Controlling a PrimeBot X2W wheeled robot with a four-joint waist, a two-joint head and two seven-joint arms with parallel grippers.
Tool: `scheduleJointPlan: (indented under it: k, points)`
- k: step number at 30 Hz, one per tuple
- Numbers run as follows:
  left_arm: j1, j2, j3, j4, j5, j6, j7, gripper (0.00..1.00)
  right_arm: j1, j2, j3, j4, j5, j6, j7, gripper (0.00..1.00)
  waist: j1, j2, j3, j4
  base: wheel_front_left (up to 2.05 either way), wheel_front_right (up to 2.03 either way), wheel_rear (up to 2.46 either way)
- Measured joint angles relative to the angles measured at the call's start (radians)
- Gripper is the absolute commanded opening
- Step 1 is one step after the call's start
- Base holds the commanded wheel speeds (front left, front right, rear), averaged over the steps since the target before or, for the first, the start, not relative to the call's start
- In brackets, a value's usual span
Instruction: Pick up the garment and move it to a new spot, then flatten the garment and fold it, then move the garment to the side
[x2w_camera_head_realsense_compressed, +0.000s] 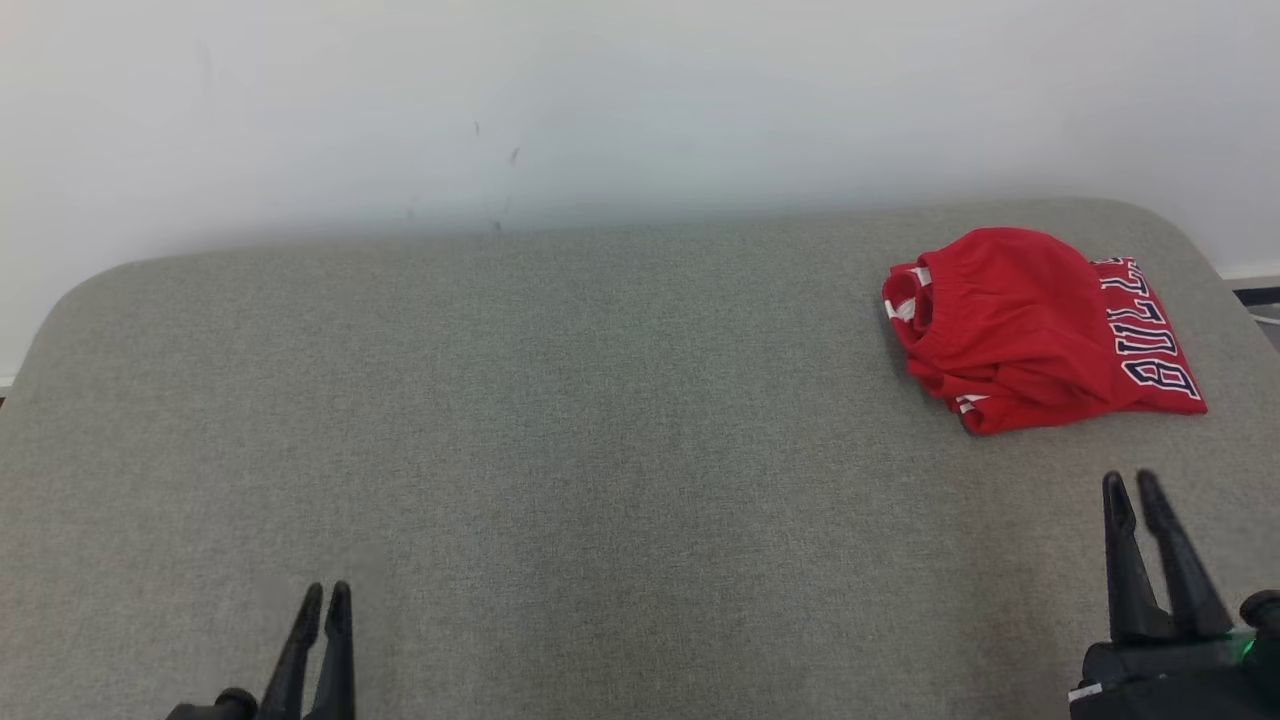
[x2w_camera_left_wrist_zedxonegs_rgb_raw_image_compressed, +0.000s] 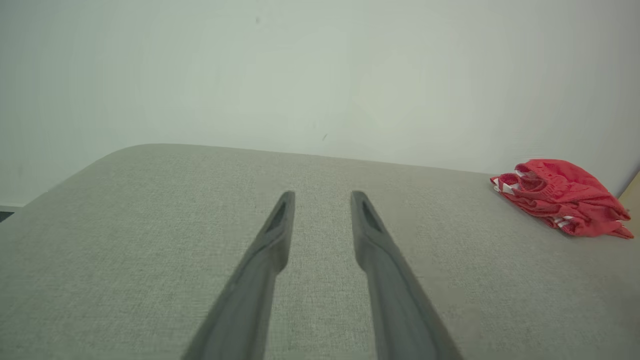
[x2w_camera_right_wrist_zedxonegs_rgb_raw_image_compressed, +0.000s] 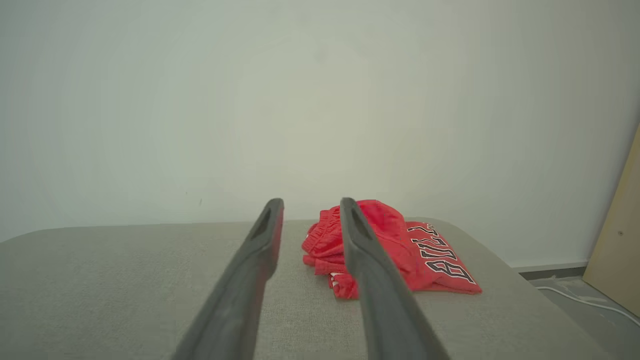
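Note:
The garment (x2w_camera_head_realsense_compressed: 1010, 330) is a red piece with white trim and dark "BULLS" lettering. It lies folded in a compact bundle at the far right of the grey fabric-covered table (x2w_camera_head_realsense_compressed: 560, 420). My right gripper (x2w_camera_head_realsense_compressed: 1132, 485) hovers a short way in front of it, open and empty, fingers pointing toward it. In the right wrist view the garment (x2w_camera_right_wrist_zedxonegs_rgb_raw_image_compressed: 395, 225) sits just beyond the right gripper (x2w_camera_right_wrist_zedxonegs_rgb_raw_image_compressed: 311, 204). My left gripper (x2w_camera_head_realsense_compressed: 325, 595) is low at the near left, far from the garment, open and empty. In the left wrist view the garment (x2w_camera_left_wrist_zedxonegs_rgb_raw_image_compressed: 565, 197) shows far right of the left gripper (x2w_camera_left_wrist_zedxonegs_rgb_raw_image_compressed: 322, 197).
A white wall (x2w_camera_head_realsense_compressed: 600, 100) runs directly behind the table's rounded far edge. Past the table's right edge are the floor, a white cable (x2w_camera_right_wrist_zedxonegs_rgb_raw_image_compressed: 575, 295) and a leaning wooden panel (x2w_camera_right_wrist_zedxonegs_rgb_raw_image_compressed: 617, 240). Bare grey surface spans the middle and left of the table.

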Motion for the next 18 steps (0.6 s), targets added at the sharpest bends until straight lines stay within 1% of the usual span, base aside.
scheduleJointPlan:
  k: [5, 6, 18]
  points:
    - [0.012, -0.008, 0.004, 0.017, -0.01, -0.003, 0.009, 0.0, 0.015, 0.022, -0.006, 0.023, 0.018, 0.005, 0.009, 0.0, 0.0, 0.0, 0.001, 0.001, 0.0, 0.0, 0.0]
    - [0.012, -0.011, 0.008, 0.021, -0.041, -0.004, 0.014, 0.0, 0.014, 0.024, -0.012, 0.028, 0.036, 0.01, 0.018, 0.0, 0.0, 0.0, 0.001, 0.002, 0.0, 0.0, 0.0]
    - [0.001, -0.021, 0.036, 0.048, -0.194, -0.021, 0.065, 0.0, 0.007, 0.059, -0.048, 0.068, 0.203, 0.039, 0.065, 0.0, 0.0, 0.0, 0.003, 0.007, 0.0, 0.0, 0.0]
